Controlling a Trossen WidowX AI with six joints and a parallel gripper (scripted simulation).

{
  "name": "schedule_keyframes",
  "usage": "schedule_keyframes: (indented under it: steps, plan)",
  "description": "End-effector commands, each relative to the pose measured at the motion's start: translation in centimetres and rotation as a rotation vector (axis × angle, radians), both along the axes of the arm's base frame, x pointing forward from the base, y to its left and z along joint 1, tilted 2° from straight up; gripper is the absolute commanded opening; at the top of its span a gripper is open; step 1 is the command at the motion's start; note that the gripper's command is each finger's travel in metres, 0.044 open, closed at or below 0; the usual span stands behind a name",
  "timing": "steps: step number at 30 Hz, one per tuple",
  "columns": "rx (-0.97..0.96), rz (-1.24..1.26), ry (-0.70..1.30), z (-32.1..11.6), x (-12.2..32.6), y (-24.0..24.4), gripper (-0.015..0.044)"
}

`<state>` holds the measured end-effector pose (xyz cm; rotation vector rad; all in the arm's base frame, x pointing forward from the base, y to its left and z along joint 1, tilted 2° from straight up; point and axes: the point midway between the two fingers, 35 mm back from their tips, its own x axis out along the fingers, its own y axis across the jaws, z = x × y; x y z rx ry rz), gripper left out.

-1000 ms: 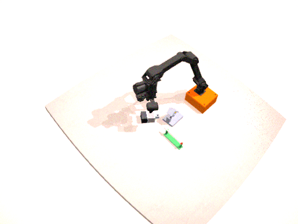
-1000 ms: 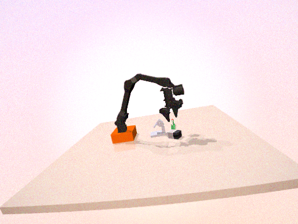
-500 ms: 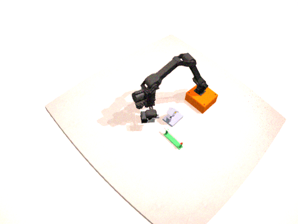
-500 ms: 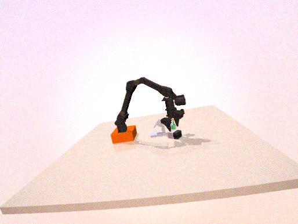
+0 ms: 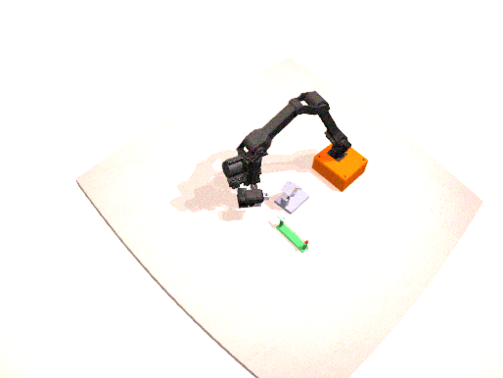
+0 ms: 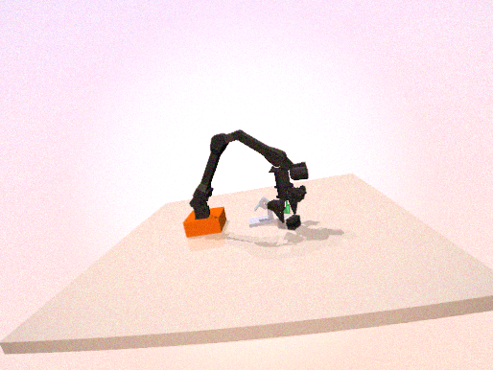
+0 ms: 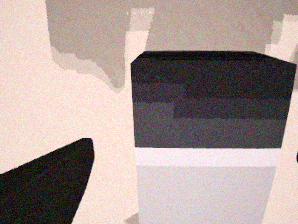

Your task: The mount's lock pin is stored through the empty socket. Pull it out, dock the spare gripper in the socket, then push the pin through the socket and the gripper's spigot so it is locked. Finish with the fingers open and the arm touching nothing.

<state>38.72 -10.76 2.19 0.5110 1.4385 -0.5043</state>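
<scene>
My gripper (image 5: pixel 251 197) (image 6: pixel 289 217) (image 7: pixel 196 149) is open and low over the spare gripper, with a finger on either side and nothing held. The spare gripper, a black and pale grey block (image 6: pixel 293 221) (image 7: pixel 210 110), lies on the table; in the top view a finger hides most of it. Its small spigot (image 5: pixel 266 197) points towards the mount. The pale lilac mount (image 5: pixel 299 199) (image 6: pixel 259 221) stands beside it; its socket is too small to read. The pin, with a red head (image 5: pixel 306 242), lies along the green rack (image 5: pixel 291 236) (image 6: pixel 288 207). Contact between fingers and block cannot be told.
The orange base box (image 5: pixel 340 168) (image 6: pixel 205 222) carries the arm at the far side of the mount. The green rack is in front of the mount in the top view. The mount's upright part rises close to my gripper.
</scene>
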Motion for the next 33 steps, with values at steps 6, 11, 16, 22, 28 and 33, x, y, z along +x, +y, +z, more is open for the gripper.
schedule_keyframes:
  steps: [6, 11, 16, 22, 28, 33]
  plan:
    - [-0.002, 0.003, 0.014, -1.8, -0.2, -0.1, 0.0440]
    - [-0.002, 0.003, 0.014, -2.6, -0.2, -0.1, 0.0440]
    - [-0.002, 0.003, 0.014, -3.0, -0.2, -0.1, 0.0440]
    - [-0.002, 0.003, 0.014, -3.0, -0.2, -0.1, 0.0387]
    - [-0.002, 0.003, 0.014, -3.0, -0.2, -0.1, 0.0269]
    - [-0.002, 0.003, 0.014, -3.0, -0.2, -0.1, 0.0236]
